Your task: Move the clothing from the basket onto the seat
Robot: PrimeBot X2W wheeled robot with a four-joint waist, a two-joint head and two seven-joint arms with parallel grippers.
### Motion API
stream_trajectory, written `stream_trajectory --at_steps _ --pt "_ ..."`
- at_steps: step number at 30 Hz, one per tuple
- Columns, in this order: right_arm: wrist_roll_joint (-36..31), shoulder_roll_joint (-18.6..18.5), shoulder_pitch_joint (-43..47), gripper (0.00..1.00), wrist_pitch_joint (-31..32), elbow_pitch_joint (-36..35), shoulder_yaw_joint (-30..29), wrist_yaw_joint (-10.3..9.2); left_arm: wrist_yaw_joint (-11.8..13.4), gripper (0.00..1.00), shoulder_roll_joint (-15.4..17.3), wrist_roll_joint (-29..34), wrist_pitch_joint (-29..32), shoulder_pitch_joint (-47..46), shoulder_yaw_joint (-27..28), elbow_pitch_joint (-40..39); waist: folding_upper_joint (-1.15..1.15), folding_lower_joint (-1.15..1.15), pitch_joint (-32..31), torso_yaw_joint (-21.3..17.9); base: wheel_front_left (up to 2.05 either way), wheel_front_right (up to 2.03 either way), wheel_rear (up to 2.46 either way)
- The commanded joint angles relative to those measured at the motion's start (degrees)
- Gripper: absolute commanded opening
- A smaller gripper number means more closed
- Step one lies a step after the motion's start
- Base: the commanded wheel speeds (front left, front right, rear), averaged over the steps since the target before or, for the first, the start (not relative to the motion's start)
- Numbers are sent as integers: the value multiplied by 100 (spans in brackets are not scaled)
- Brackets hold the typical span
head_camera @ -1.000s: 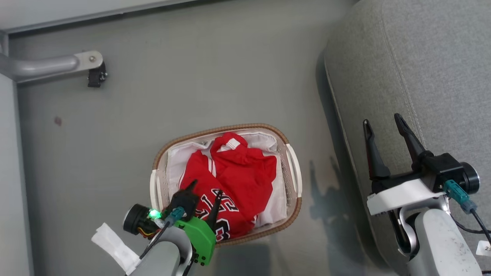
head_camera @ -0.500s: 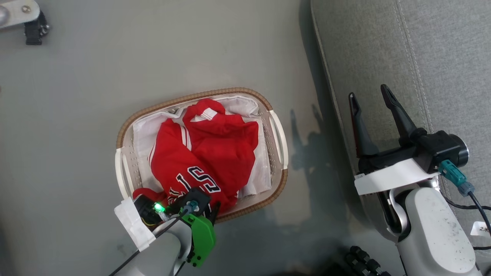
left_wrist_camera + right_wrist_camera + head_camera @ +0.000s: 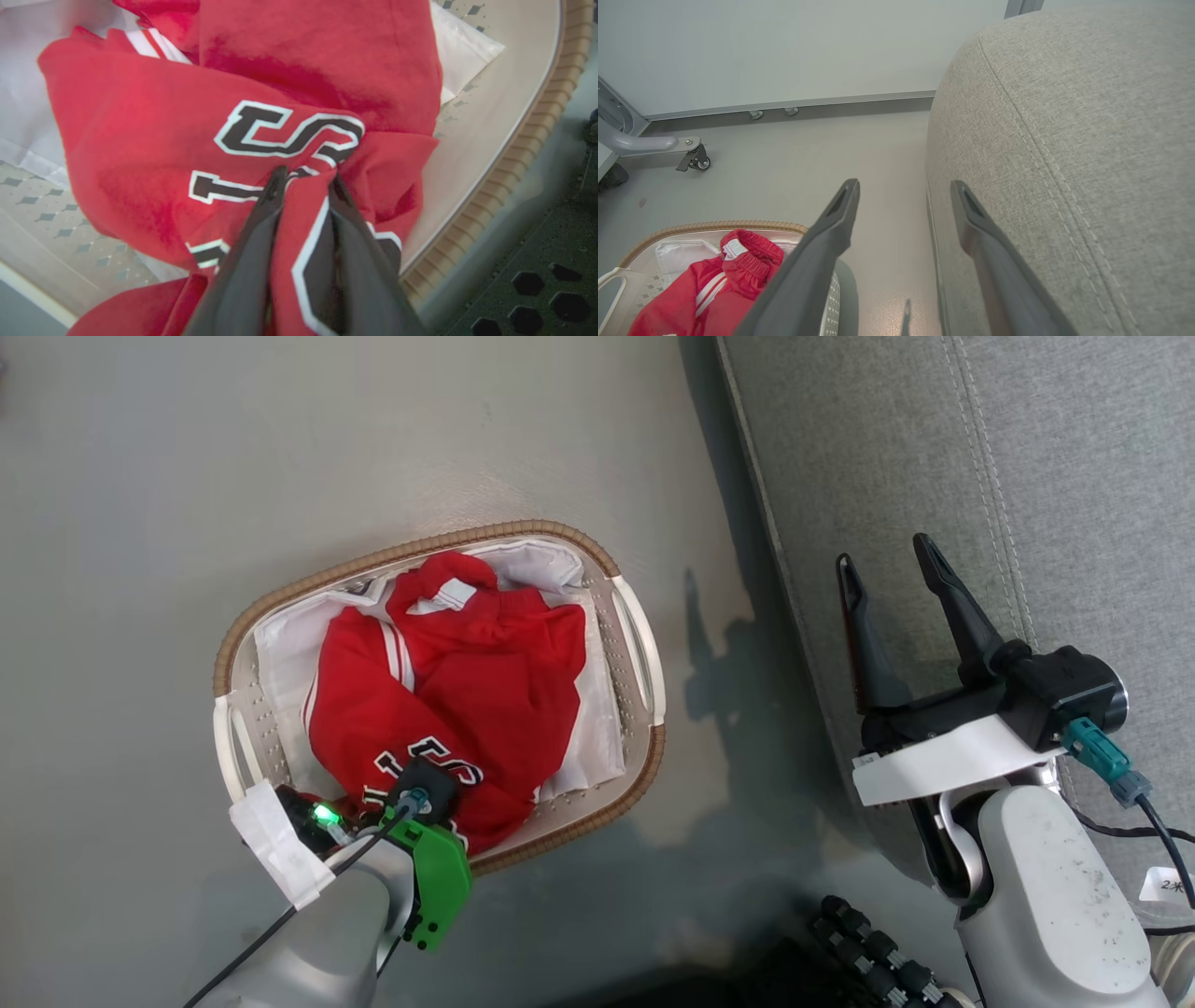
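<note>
Bright red, white-trimmed sports clothing [image 3: 448, 700] lies heaped in the oval white brown-rimmed basket [image 3: 411, 553] beside the grey fabric seat [image 3: 1027, 476]; light, limp, best taken at a bunched fold; left gripper [image 3: 303, 175] pinches one; right gripper [image 3: 885, 555] gapes empty

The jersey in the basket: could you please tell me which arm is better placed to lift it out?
Probably left: the left claw is closed on the jersey inside the basket, while the right claw hangs open by the seat.
</note>
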Motion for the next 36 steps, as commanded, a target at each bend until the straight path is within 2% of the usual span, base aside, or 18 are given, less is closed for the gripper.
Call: stream_trajectory --at_steps 1,9,16,29,36 --pt "45 -19 -32 100 -26 3 6 0 17 0 52 -12 -41 -109 -4 30 0 -1 -13 -7 0 0 0" --pt "31 -19 65 100 -26 91 8 0 67 0 29 -150 -238 -20 65 32 0 -1 -283 24 0 0 0" --pt "-90 -20 270 100 -26 193 -32 0 96 0 33 -286 -338 238 183 -322 0 -1 -861 176 0 0 0" --pt "-353 -20 823 100 -26 401 -131 0 308 0 431 -324 -329 1113 804 -2321 0 -1 -2317 494 0 0 0" --pt "-520 -21 1197 100 -26 496 -122 0 270 0 606 -94 -329 1414 950 -3294 0 -1 -3111 577 0 0 0"
